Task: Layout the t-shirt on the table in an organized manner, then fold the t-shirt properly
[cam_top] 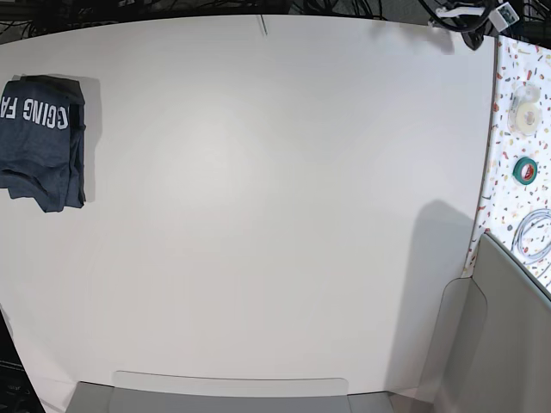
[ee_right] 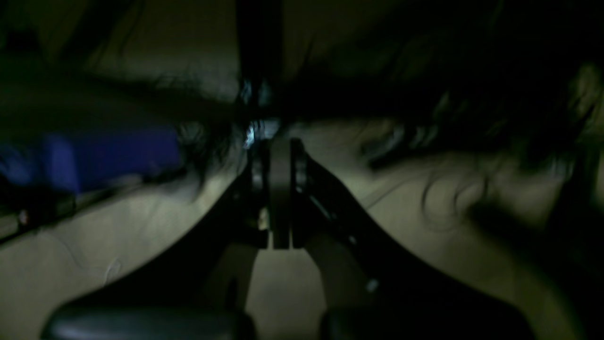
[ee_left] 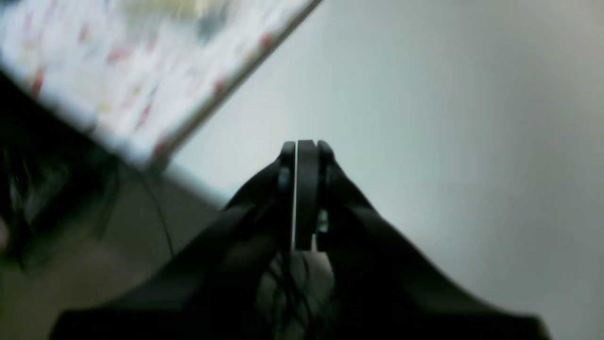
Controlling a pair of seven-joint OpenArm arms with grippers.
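Seeing the t-shirt (cam_top: 41, 142) folded at the bench's (cam_top: 258, 215) far left edge, I note both jaws closed, gripping nothing.

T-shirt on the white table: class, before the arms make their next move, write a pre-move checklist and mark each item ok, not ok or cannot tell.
1. Dark navy heathered t-shirt with white lettering lies on the table: ok, at the far left of the base view.
2. T-shirt spread flat for folding: not ok, it sits bunched in a compact pile.
3. Smooth white tabletop has bare room beside the shirt: ok.
4. Left gripper holds nothing: ok, jaws shut together over the table.
5. Right gripper holds nothing: ok, shut, though its view is dark.
6. Either gripper near the shirt: not ok, no arm shows in the base view.
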